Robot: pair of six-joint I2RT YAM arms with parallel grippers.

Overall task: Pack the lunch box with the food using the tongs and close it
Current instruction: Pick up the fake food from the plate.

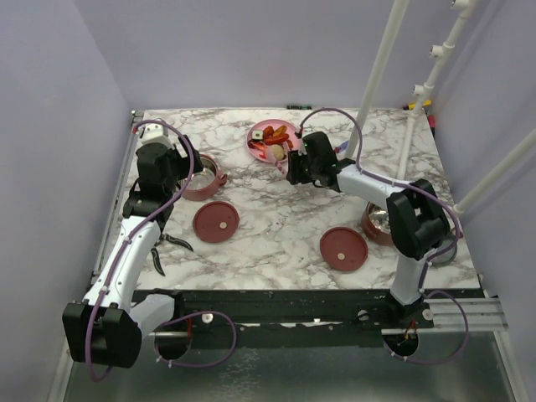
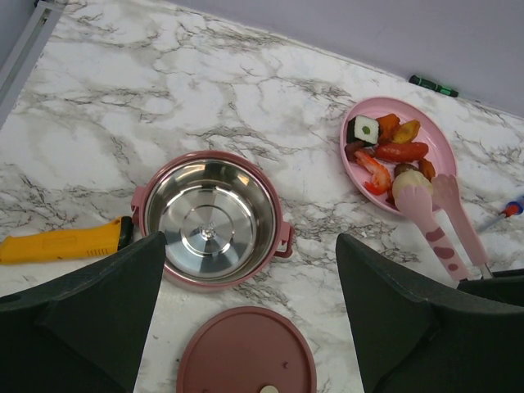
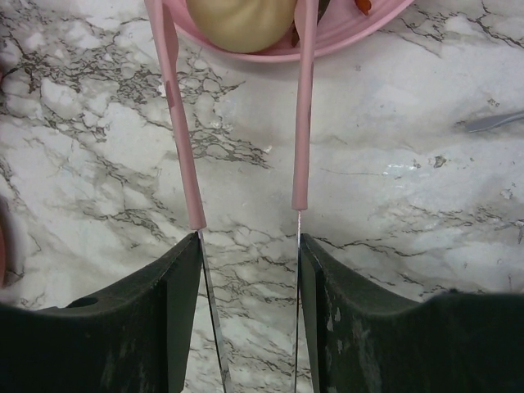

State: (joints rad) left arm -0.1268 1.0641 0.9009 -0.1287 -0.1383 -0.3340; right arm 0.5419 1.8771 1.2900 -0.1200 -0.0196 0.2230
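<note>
Toward the far edge of the white marble table (image 1: 276, 209): a flat pink plate (image 2: 385, 105) is carrying the food (image 2: 393, 151), with red sausage-like sticks, dark bits and a tan-cream round ball (image 3: 241, 20) all sitting on it.
Right gripper (image 3: 250, 246): its fingers are squeezing the long slim pink tongs (image 3: 184, 147) from both sides, clamping the two arms between them.
Tongs: the arms are reaching over the plate's near rim, and the tips are standing either side of the ball, just beside it.
Left gripper (image 2: 250, 246): it's hanging over the left side of the table with its fingers spread wide apart, gripping nothing.
First tier: a round dusty-red bowl (image 2: 205, 280) with steel lining and side handles is standing upright near the left edge, right under the left gripper.
Second tier: a matching second bowl (image 1: 377, 219) is sitting near the right edge, partly hidden under the right arm.
Lids: one flat maroon disc lid (image 2: 246, 352) is lying just on the near side of the first bowl, and a second disc lid (image 1: 343, 249) is lying nearer the near edge, close to the second bowl.
Other tools: black-handled pliers (image 1: 172, 244) are lying towards the near-left corner, a yellow-handled tool (image 2: 61, 244) is lying left of the first bowl, and a red-and-blue screwdriver (image 2: 509, 207) is showing right of the plate.
</note>
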